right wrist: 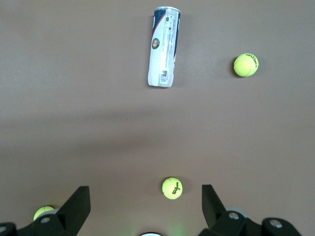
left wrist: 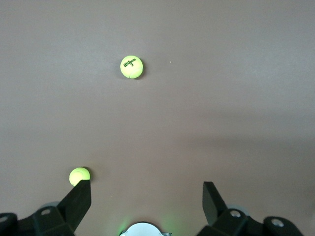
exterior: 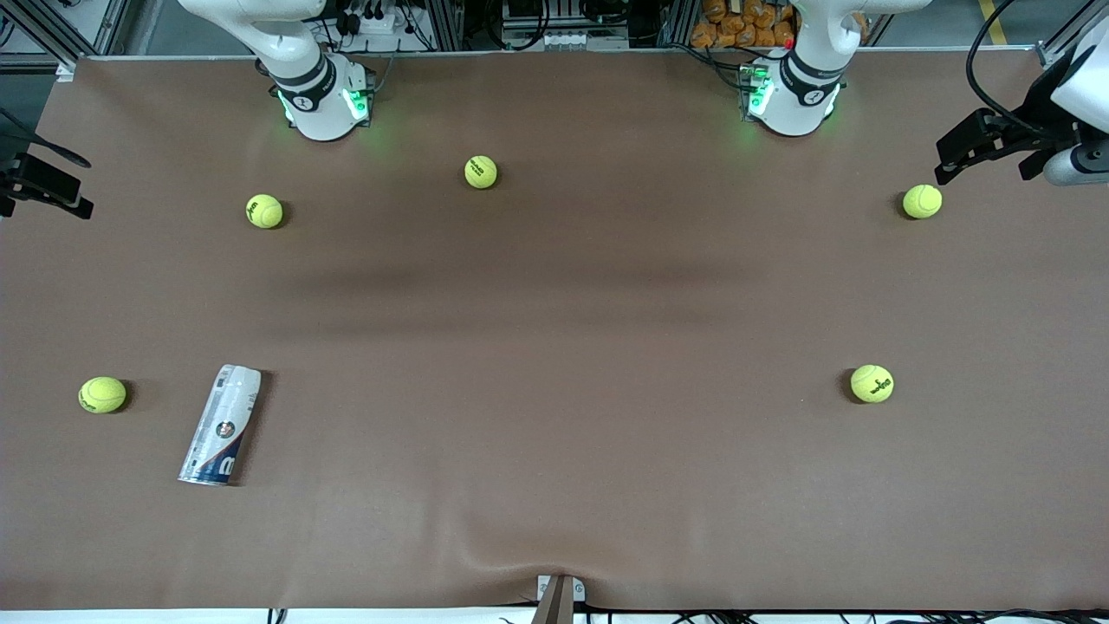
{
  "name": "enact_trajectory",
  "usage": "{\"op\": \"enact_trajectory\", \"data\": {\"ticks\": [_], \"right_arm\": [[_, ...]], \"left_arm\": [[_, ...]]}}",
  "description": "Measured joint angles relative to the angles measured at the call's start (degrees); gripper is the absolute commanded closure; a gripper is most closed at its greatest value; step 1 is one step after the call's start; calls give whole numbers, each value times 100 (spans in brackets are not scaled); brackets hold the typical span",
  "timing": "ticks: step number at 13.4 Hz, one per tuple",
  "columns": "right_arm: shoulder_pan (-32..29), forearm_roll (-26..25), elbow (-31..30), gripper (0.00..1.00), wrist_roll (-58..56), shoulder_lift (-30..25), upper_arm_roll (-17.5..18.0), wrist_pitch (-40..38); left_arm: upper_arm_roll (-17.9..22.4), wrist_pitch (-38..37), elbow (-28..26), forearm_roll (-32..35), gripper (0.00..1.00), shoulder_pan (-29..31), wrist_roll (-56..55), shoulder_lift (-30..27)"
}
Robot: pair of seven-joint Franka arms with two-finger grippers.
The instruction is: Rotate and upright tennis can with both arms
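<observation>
Still flat on the table (exterior: 554, 347) — tennis can (exterior: 221, 425), untouched; left gripper (left wrist: 146, 194) and right gripper (right wrist: 146, 196) parked high, jaws spread wide, evidently awaiting the approach.

In the front view both arms are cut off by the top edge, leaving the bases (exterior: 322, 104), lower links and gripper ends. The left gripper (exterior: 996, 143) shows partly at the edge by the left arm's end of the table (exterior: 554, 347); the right gripper (exterior: 43, 186) is mostly cropped. In the right wrist view one tennis ball (right wrist: 43, 212) is half hidden by a finger (right wrist: 76, 206). The lettering on the tennis can (exterior: 221, 425) is too small to read.
</observation>
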Motion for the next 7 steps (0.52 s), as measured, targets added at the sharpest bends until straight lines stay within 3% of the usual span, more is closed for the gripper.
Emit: {"op": "enact_trajectory", "data": {"ticks": [7], "right_arm": [[4, 0, -46, 0, -1, 1, 10, 0]], "left_arm": [[7, -1, 0, 0, 0, 11, 16, 0]]}}
